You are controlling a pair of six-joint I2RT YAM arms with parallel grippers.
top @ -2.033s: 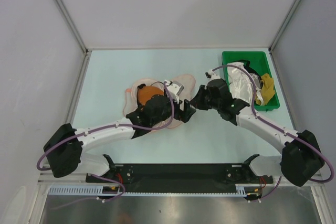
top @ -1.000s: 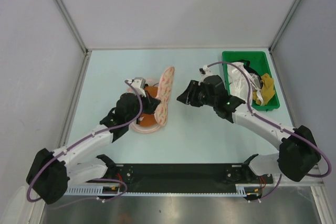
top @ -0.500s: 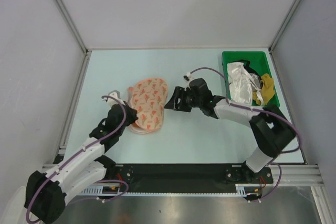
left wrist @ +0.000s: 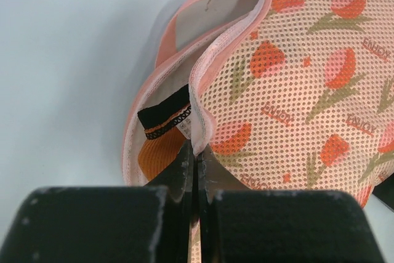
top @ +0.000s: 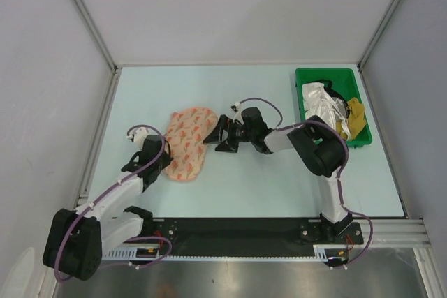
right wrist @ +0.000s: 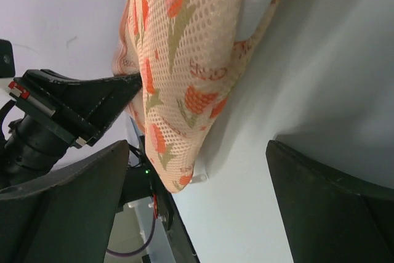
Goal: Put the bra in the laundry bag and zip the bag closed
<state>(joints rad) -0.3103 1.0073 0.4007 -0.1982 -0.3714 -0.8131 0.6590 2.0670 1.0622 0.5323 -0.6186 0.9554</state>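
The laundry bag lies folded shut on the table, its orange tulip-print mesh facing up. My left gripper is shut on the bag's pink left rim. In the left wrist view the rim gapes beside the pinch, and the orange bra with its black band shows inside. My right gripper stands wide open just right of the bag, holding nothing. In the right wrist view the bag hangs ahead of the spread fingers, with a small white tab at its lower edge.
A green plastic bin with white and yellow cloths stands at the back right. The left arm's body shows behind the bag in the right wrist view. Grey walls close the table on three sides.
The bag's upper half swung over to the left and now lies closed. The left arm drew back left with the rim. The right gripper let go, opened wide and followed leftward.
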